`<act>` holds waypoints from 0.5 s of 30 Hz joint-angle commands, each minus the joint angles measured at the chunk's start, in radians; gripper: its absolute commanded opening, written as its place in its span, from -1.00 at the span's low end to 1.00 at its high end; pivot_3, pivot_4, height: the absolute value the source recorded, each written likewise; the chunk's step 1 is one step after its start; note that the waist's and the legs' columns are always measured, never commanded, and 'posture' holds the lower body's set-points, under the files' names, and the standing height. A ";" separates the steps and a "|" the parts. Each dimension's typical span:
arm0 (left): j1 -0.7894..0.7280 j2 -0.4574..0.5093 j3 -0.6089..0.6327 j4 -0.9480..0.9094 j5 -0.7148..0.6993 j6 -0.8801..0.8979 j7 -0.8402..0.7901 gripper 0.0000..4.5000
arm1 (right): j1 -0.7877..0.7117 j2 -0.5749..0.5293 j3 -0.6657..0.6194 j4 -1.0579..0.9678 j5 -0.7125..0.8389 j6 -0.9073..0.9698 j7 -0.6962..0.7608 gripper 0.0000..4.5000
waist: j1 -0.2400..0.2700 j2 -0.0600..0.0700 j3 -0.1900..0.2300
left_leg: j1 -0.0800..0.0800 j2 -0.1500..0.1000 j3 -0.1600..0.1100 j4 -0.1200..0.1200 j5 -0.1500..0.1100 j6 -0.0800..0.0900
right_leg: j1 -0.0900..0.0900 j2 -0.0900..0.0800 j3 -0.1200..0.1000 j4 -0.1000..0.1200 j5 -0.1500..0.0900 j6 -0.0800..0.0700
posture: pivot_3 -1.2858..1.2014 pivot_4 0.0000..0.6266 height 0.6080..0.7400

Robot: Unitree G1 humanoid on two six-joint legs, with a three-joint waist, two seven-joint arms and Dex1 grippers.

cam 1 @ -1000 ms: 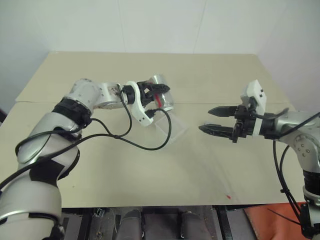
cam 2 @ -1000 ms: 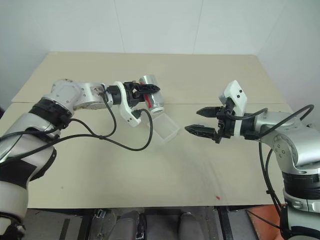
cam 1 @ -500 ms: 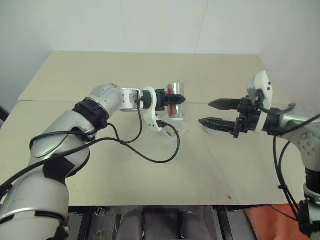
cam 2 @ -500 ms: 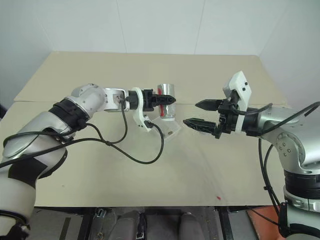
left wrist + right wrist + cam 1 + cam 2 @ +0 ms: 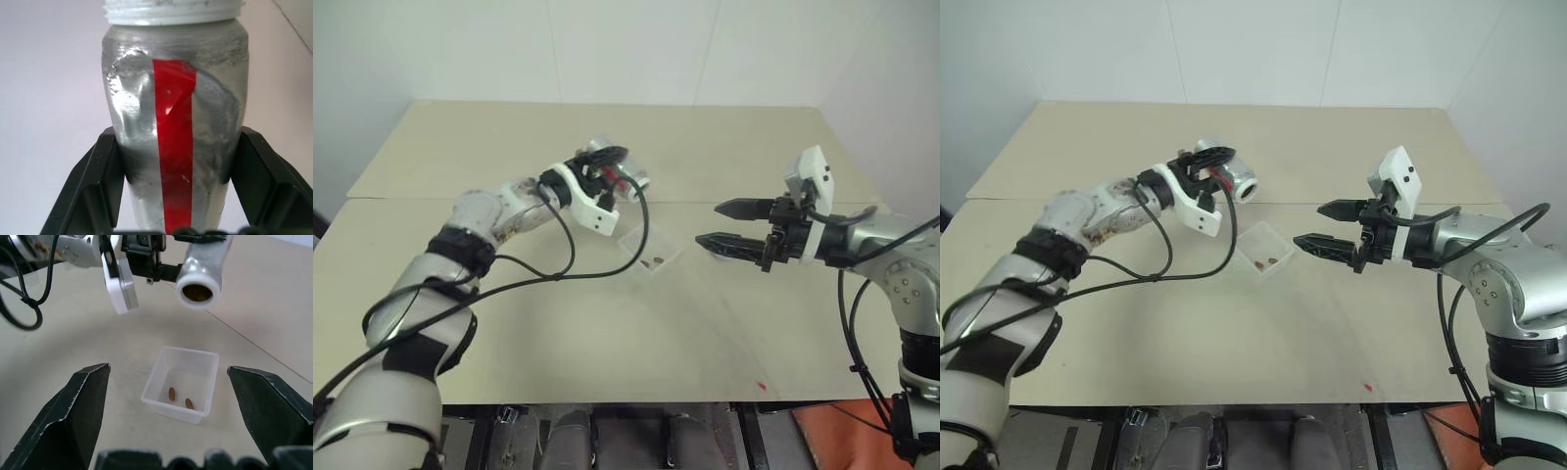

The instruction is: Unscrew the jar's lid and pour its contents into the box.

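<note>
While the left gripper [image 5: 1217, 168] pinches the jar [image 5: 1231, 176] between its two black fingers [image 5: 100, 181], the jar hangs in the air above the beige surface [image 5: 1234, 333], tipped over with its open white threaded mouth toward the right arm and slightly downward. Its crumpled silver-grey wall and vertical red stripe [image 5: 175, 147] fill the space between the fingers in the left wrist view. Seen from the right wrist, a few brown pieces lie just inside the jar's mouth [image 5: 198, 292]. Below and a little toward the right arm from the jar, the box [image 5: 1266, 252] sits on the surface, well apart from the jar; two small brown pieces [image 5: 179, 398] of the contents rest on its floor near one wall. At the right, the right gripper [image 5: 1326, 227] hovers above the surface with its fingers spread wide and nothing between them, pointing toward the box and the jar, near the box but not touching it. One black cable [image 5: 1170, 264] loops from the left wrist down across the surface beside the box.
</note>
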 commanded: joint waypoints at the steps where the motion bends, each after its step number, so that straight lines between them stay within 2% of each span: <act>1: 0.149 -0.050 0.166 -0.186 -0.356 0.127 -0.220 0.22 | 0.004 -0.024 -0.006 -0.026 -0.029 -0.070 0.026 0.98 | -0.003 0.000 0.000 | 0.000 0.000 0.000 0.000 0.000 0.000 | 0.000 0.000 0.000 0.000 0.000 0.000 | 0.03 -0.52 1.00; 4: 0.307 -0.112 0.299 -0.377 -0.678 0.341 -0.414 0.22 | 0.013 -0.035 0.011 -0.024 -0.063 -0.118 0.053 0.98 | -0.006 0.000 0.000 | 0.000 0.001 0.000 0.002 0.000 -0.001 | 0.001 0.000 -0.001 0.000 0.000 0.000 | 0.03 -0.52 1.00; 6: 0.374 -0.136 0.370 -0.496 -0.822 0.526 -0.482 0.22 | 0.013 -0.033 0.025 -0.020 -0.082 -0.138 0.058 0.98 | -0.012 0.000 0.000 | 0.000 0.001 0.000 0.003 0.000 0.000 | 0.001 0.000 0.000 0.001 0.000 0.000 | 0.03 -0.52 1.00; 8: 0.415 -0.146 0.412 -0.561 -0.871 0.639 -0.496 0.22 | 0.013 -0.027 0.032 -0.020 -0.090 -0.147 0.058 0.98 | -0.019 0.000 0.000 | 0.000 0.001 -0.002 0.003 -0.001 0.001 | 0.001 0.000 0.000 0.001 0.000 0.000 | 0.03 -0.52 1.00; 15: 0.533 -0.226 0.559 -0.655 -1.005 0.819 -0.434 0.22 | 0.031 -0.044 0.039 -0.070 -0.103 -0.158 0.079 0.98 | -0.023 0.000 0.000 | 0.004 0.001 -0.003 0.002 -0.002 0.004 | 0.005 0.001 0.000 0.001 0.000 0.000 | 0.03 -0.52 1.00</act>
